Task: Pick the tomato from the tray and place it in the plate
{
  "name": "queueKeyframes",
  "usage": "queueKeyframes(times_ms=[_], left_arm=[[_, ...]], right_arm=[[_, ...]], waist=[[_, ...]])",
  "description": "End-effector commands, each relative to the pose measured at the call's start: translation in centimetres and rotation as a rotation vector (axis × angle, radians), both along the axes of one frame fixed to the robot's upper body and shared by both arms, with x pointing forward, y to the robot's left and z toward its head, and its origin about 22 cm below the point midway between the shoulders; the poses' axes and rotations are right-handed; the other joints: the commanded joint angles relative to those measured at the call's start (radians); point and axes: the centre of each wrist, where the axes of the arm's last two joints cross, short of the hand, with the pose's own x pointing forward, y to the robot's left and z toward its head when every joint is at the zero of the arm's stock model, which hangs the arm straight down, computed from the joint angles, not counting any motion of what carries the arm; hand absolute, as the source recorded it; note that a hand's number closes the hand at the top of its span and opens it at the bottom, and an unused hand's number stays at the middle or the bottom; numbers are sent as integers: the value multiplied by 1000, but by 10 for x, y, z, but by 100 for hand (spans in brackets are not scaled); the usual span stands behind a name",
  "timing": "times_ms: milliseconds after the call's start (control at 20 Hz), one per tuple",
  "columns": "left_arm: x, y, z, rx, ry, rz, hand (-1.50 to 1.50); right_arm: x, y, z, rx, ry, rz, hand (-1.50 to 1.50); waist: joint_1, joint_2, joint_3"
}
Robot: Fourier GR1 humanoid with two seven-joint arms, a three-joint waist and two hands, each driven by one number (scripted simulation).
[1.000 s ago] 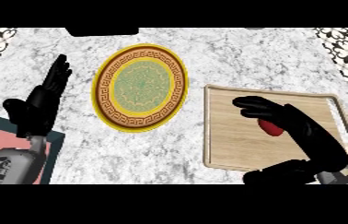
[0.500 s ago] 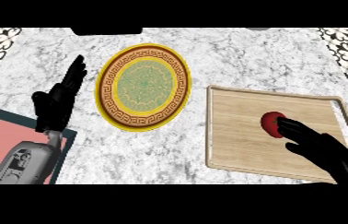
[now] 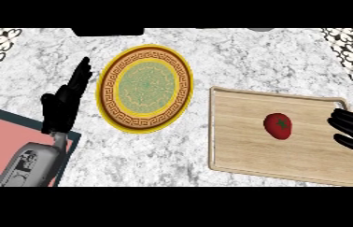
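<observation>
Item: small red round tomato [image 3: 278, 126], lying ungrasped on the pale wooden tray [image 3: 241, 142], just left of the right hand [image 3: 342, 127]; fingers spread, holding nothing. Yellow-rimmed patterned round plate [image 3: 103, 97] beside the resting, straight-fingered left hand [image 3: 66, 102]. Pick and placement outstanding.

A matte black left hand [image 3: 63, 107] with slender, tapering fingers is being shown joined by a narrow wrist to a rounded grey forearm [image 3: 31, 165] bearing dark markings. Only glossy black fingers of the right hand [image 3: 342, 127] are being seen.
</observation>
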Motion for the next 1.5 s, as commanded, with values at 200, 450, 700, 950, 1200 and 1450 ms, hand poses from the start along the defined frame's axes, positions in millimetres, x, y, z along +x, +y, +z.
queueKeyframes(times_ms=[200, 450, 700, 950, 1200, 1450], left_arm=[[4, -2, -13, -6, 23, -15, 0], [0, -13, -12, -22, 17, -22, 0], [10, 0, 2, -9, 31, -20, 0], [9, -25, -7, -20, 19, -22, 0], [3, -5, -12, 8, 12, -2, 0], [0, 12, -21, -12, 19, -3, 0]], right_arm=[[-6, -1, 25, -228, 67, -135, -150], [-8, 22, 15, -249, 110, -143, -150], [12, 47, 12, -289, 122, -159, -150], [34, 53, -18, -386, 132, -200, -150], [54, 32, -23, -388, 170, -197, -150], [45, 32, -68, -449, 179, -194, -150]], waist=[[17, 8, -6], [24, 7, -6], [30, 8, -6], [35, 10, -6], [32, 9, -5], [26, 10, -5]])
